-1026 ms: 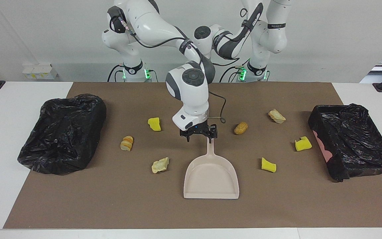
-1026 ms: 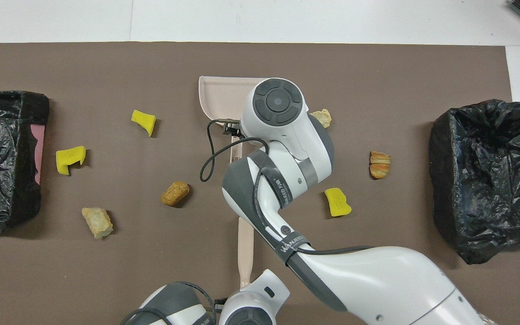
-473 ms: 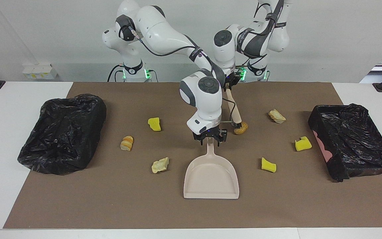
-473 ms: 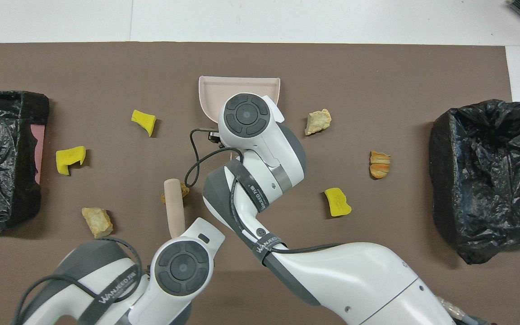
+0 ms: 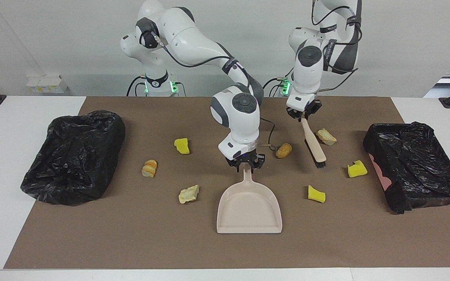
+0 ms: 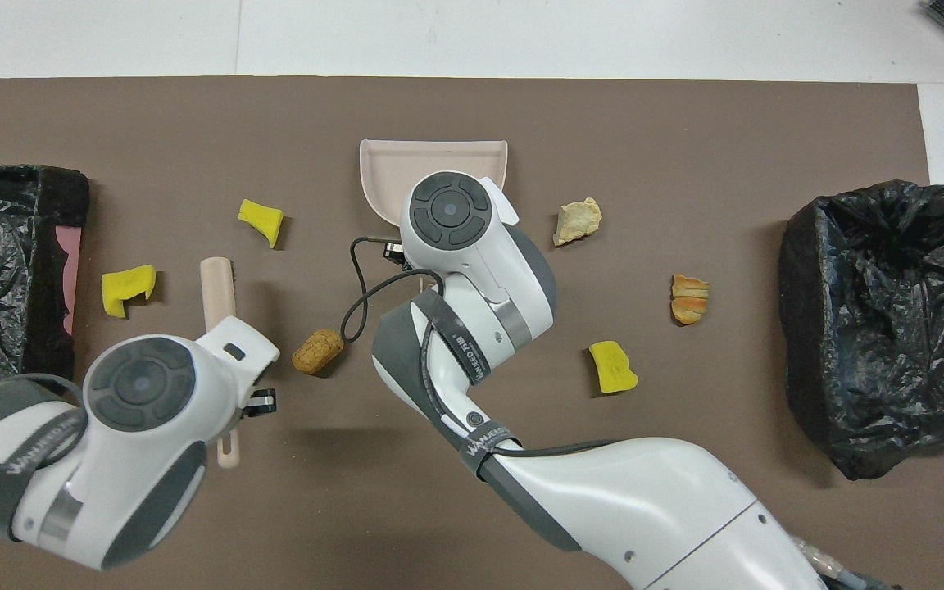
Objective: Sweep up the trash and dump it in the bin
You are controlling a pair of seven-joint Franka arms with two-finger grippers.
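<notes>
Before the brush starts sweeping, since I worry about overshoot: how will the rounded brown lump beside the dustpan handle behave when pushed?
The brown lump looks oval and rough, so it may roll rather than slide. It seems small and probably light, so the brush held by the left gripper could flick it past the dustpan. Gentle strokes seem wise.

In the overhead view the right arm (image 6: 472, 270) covers the dustpan (image 6: 439, 160) handle, and the left arm (image 6: 144, 393) covers the middle of the brush (image 6: 216, 283). One bin (image 6: 5, 270) is cut by the edge.
</notes>
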